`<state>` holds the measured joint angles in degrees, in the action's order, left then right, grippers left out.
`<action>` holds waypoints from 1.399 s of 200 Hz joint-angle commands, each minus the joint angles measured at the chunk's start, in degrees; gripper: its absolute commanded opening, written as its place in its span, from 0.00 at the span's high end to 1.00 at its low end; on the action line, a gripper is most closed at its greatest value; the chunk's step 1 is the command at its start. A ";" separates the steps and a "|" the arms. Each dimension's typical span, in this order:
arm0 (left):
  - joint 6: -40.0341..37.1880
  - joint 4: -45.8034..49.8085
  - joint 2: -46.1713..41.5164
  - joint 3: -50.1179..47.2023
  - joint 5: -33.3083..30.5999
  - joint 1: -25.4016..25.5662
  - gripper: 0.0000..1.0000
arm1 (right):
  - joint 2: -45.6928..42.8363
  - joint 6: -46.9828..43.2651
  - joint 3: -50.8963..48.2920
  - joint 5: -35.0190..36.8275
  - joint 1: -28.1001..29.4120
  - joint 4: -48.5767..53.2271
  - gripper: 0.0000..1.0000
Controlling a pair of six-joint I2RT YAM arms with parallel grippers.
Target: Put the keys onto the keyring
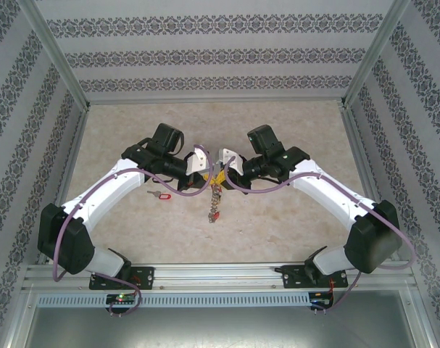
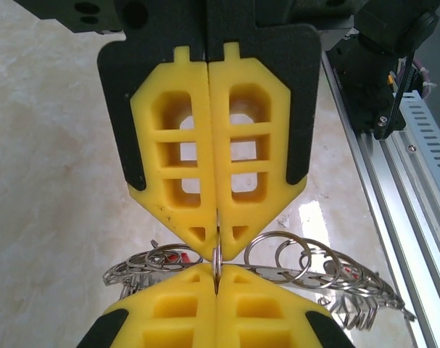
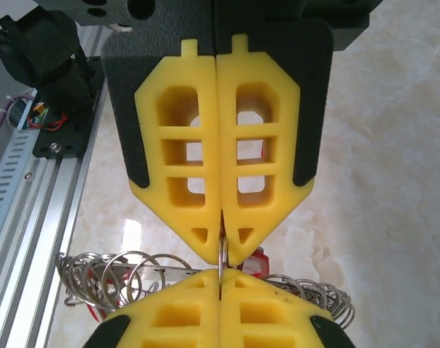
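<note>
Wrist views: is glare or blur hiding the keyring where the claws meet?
Left wrist: a bright glare patch on the table beside the left claw, keyring loops sharp. Right wrist: similar table glare beside the right claw, loops clear. Top external: keyring small and soft.

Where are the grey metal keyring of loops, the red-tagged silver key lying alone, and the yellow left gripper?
grey metal keyring of loops [image 2: 327, 273], left wrist view, right-hand loops.
red-tagged silver key [image 1: 160, 195], top external view, red tag.
left gripper [image 2: 218, 233], left wrist view, between fingertips.
</note>
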<state>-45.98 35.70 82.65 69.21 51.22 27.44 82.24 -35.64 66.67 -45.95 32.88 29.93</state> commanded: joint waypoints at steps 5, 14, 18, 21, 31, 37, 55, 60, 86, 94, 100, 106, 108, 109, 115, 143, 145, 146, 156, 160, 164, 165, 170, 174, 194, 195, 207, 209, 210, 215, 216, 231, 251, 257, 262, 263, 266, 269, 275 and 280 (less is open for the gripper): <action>1.46 -1.57 -0.13 2.26 3.08 0.44 1.00 | -1.60 0.54 -2.08 -1.07 0.78 -4.23 1.00; 2.55 -2.21 -0.33 2.18 3.43 0.19 0.95 | -2.99 3.79 -4.30 -0.96 0.71 -9.32 1.00; 2.98 -2.43 -0.39 2.16 3.62 0.11 0.90 | -3.66 5.86 -5.74 -0.73 0.69 -12.32 1.00; 3.27 -2.66 -0.46 2.09 3.74 0.07 0.86 | -4.24 7.38 -6.81 -0.50 0.69 -14.62 1.00; 4.12 -2.92 -0.53 1.90 4.41 -0.33 0.83 | -6.31 12.86 -10.92 0.40 0.52 -24.30 1.00; 4.35 -3.00 -0.49 1.69 4.94 -0.55 0.81 | -7.35 15.58 -13.03 1.19 0.44 -28.82 1.00; 6.15 -4.53 -0.87 0.63 5.63 -1.36 0.71 | -9.08 19.83 -16.32 3.02 0.56 -36.27 1.00; 6.57 -5.04 -1.17 0.29 6.02 -1.65 0.70 | -9.59 20.78 -17.20 3.46 0.45 -38.04 1.00; 9.68 -9.57 -2.73 -2.17 7.12 -3.30 0.65 | -11.64 25.41 -20.85 3.84 -0.60 -45.38 1.00; 9.76 -10.40 -3.27 -2.74 6.98 -3.44 0.64 | -12.05 26.09 -21.21 3.72 -0.79 -46.12 1.00; 9.85 -10.97 -3.46 -3.10 6.75 -3.45 0.64 | -12.39 26.53 -21.47 3.76 -0.89 -46.39 1.00; 9.85 -11.32 -3.55 -3.28 6.63 -3.45 0.63 | -12.62 27.11 -21.86 3.95 -0.96 -47.10 1.00; 9.85 -11.41 -3.55 -3.29 6.62 -3.45 0.63 | -12.76 27.33 -21.96 3.97 -0.97 -47.45 1.00; 9.85 -11.47 -3.55 -3.33 6.61 -3.45 0.63 | -12.82 27.49 -21.99 4.00 -1.02 -47.57 1.00; 9.98 -11.75 -3.47 -3.39 6.44 -3.45 0.63 | -13.10 28.15 -22.39 4.10 -1.13 -48.21 1.00; 12.71 -14.74 -3.06 -4.11 4.20 -3.45 0.63 | -13.90 30.92 -23.77 4.96 -1.41 -51.70 1.00; 13.14 -15.17 -3.03 -4.16 4.03 -3.49 0.63 | -13.93 31.23 -23.89 5.10 -1.42 -52.12 1.00; 13.39 -15.37 -3.12 -4.30 3.91 -3.47 0.63 | -13.94 31.37 -23.97 5.09 -1.42 -52.32 1.00; 15.37 -17.30 -3.14 -4.61 3.17 -3.46 0.66 | -14.03 32.24 -24.46 5.36 -1.42 -53.62 1.00; 15.55 -17.62 -3.13 -4.69 3.14 -3.46 0.67 | -14.12 32.71 -24.73 5.56 -1.42 -54.11 1.00; 15.63 -17.70 -3.12 -4.65 3.19 -3.45 0.69 | -14.17 33.09 -24.91 5.75 -1.43 -54.65 1.00; 15.64 -17.78 -3.16 -4.68 3.23 -3.45 0.70 | -14.14 33.18 -24.96 5.81 -1.42 -54.77 1.00; 15.63 -17.92 -3.18 -4.65 3.45 -3.50 0.73 | -14.12 33.59 -25.16 5.87 -1.44 -55.23 1.00; 15.64 -18.01 -3.20 -4.70 3.45 -3.51 0.76 | -14.14 33.91 -25.34 5.94 -1.42 -55.58 1.00; 15.09 -18.04 -3.37 -4.61 3.37 -3.45 0.95 | -14.29 35.33 -25.91 7.12 -1.25 -56.99 1.00; 15.06 -18.04 -3.37 -4.61 3.36 -3.45 0.96 | -14.29 35.44 -25.99 7.20 -1.20 -57.13 1.00; 14.54 -18.04 -3.70 -4.78 2.41 -3.35 1.00 | -14.34 37.42 -26.84 8.48 -1.03 -59.57 1.00; 14.43 -17.97 -3.76 -4.83 2.11 -3.23 1.00 | -14.37 37.75 -26.99 8.75 -0.99 -60.17 1.00; 14.38 -18.00 -3.83 -4.89 1.99 -3.25 1.00 | -14.38 38.01 -27.10 8.85 -0.99 -60.39 1.00; 14.16 -18.07 -4.06 -5.11 1.06 -2.96 1.00 | -14.38 39.33 -27.69 9.61 -0.85 -61.92 1.00; 14.11 -18.14 -4.11 -5.12 0.85 -2.90 1.00 | -14.39 39.60 -27.80 9.85 -0.83 -62.45 1.00; 12.88 -17.95 -4.66 -5.82 -1.59 -2.00 1.00 | -14.16 44.67 -29.91 13.52 -0.47 -68.89 1.00; 12.46 -19.86 -5.85 -7.69 -2.14 -1.17 1.00 | -13.86 48.31 -31.03 17.68 0.86 -72.44 1.00; 12.66 -20.86 -6.21 -8.22 -2.51 -1.01 1.00 | -13.73 48.59 -31.04 18.13 1.37 -73.44 1.00; 12.67 -21.36 -6.36 -8.62 -2.89 -0.84 1.00 | -13.68 48.67 -31.00 18.68 1.82 -73.94 1.00; 12.67 -21.46 -6.40 -8.72 -2.97 -0.82 1.00 | -13.68 48.66 -30.95 18.78 1.87 -74.00 1.00; 12.59 -21.61 -6.57 -8.83 -3.12 -0.75 1.00 | -13.75 48.65 -30.91 19.20 2.18 -74.17 1.00; 12.51 -21.76 -6.67 -8.98 -3.22 -0.64 1.00 | -13.77 48.60 -30.90 19.64 2.36 -74.27 1.00; 12.41 -21.98 -6.76 -9.22 -3.50 -0.51 1.00 | -13.81 48.56 -30.90 20.22 2.76 -74.51 1.00; 12.30 -22.14 -6.84 -9.33 -3.70 -0.37 1.00 | -13.89 48.67 -30.90 20.94 2.99 -74.77 1.00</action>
<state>-32.10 16.08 77.54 61.49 48.16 25.50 69.47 9.41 35.31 -31.09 34.61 -34.24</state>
